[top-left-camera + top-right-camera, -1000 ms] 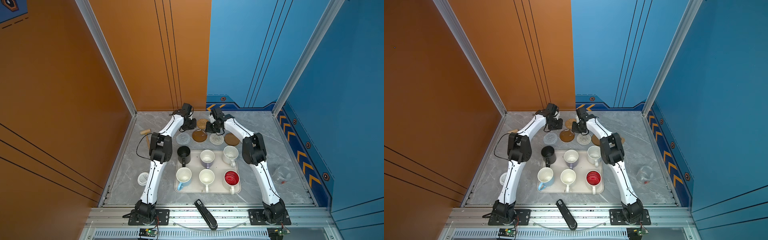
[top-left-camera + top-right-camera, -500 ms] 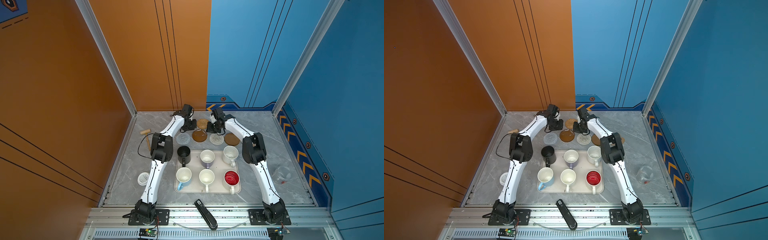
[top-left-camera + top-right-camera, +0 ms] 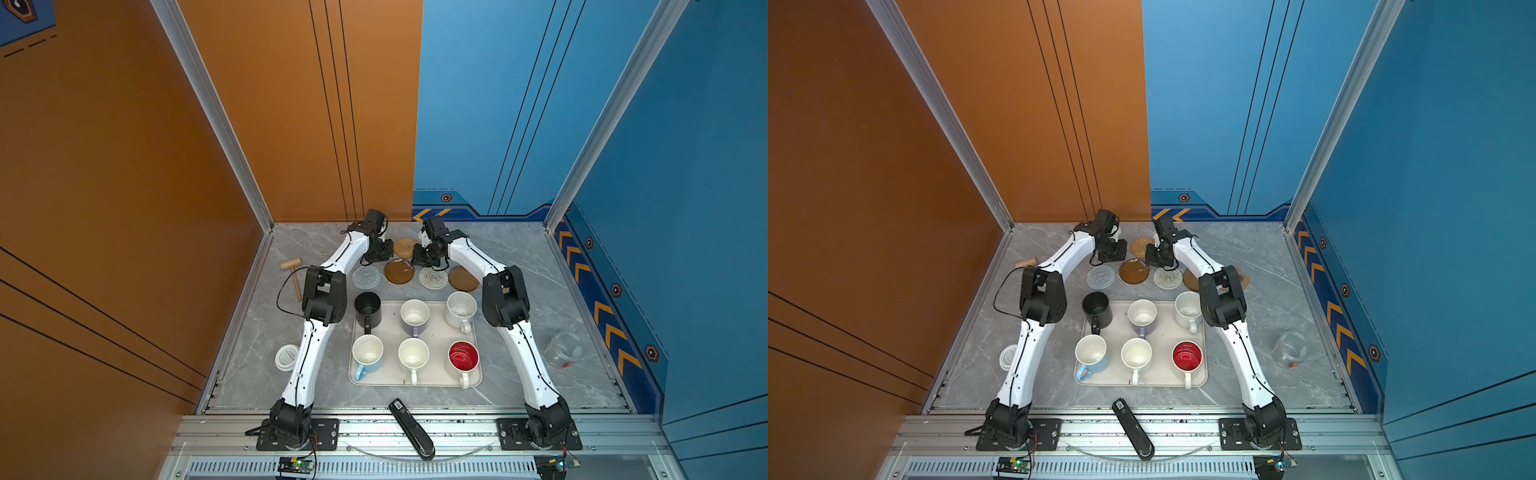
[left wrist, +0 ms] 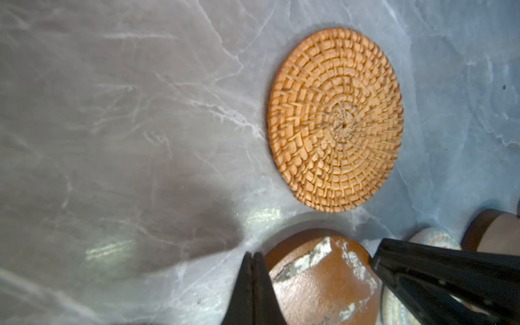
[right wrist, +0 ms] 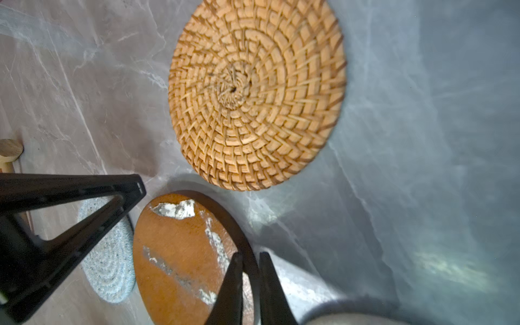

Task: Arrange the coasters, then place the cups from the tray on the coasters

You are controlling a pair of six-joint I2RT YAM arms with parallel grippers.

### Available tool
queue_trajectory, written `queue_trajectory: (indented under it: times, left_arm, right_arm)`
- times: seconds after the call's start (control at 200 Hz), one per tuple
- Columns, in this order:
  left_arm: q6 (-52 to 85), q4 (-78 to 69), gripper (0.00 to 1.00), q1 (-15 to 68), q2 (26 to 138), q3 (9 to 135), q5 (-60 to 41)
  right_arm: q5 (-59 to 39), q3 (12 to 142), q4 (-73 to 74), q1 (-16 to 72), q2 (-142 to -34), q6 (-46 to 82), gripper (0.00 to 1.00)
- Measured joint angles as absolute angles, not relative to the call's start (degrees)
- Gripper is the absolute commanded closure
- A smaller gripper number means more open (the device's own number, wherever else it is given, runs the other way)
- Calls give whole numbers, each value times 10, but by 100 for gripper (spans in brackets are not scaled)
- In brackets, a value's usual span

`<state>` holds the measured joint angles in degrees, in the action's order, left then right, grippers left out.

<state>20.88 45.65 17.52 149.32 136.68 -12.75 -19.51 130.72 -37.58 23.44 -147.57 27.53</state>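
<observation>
Right gripper (image 5: 250, 254) is bearing on the scuffed brown disc (image 5: 183, 253): jaws drawn almost together across its rim, one finger over the face, one just off the edge, reading as a pinch. Left gripper (image 4: 252, 254) is hanging just beside the same disc's rim, fingers pressed together, holding nothing. That disc is lying second in a row of coasters running between the tray (image 3: 436, 334) and the tabletop's far edge: grey crocheted round (image 3: 366, 276), the scuffed one, white crocheted round (image 3: 433, 277), second brown coaster (image 3: 463, 278). The woven rattan disc (image 3: 405, 247) is sitting out of line, nearer the far edge, close behind the scuffed disc, not touching. All six cups (image 3: 413, 355) are standing on the tray, mid-tabletop toward the near edge. Step in hand, by my reading: arranging coasters; no cup started. Next move is calling for laying the disc flat, clear of its neighbours, then bringing the rattan disc into line with room for handles. Farther out: wooden mallet (image 3: 296, 280) and white lid (image 3: 286, 356) toward the left edge, glass jar (image 3: 563, 350) toward the right, black handheld device (image 3: 411, 428) on the front rail. Print on the lid and a white label on the device are showing, both too small to read.
</observation>
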Motion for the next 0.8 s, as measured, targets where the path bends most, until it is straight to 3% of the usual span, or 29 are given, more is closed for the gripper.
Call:
queue_trajectory:
  times: [0.801]
  left_arm:
    - [204,426,98,175,1471,1308,-135]
  right_arm:
    - [-207,1288,-360,240,-1471,275,88]
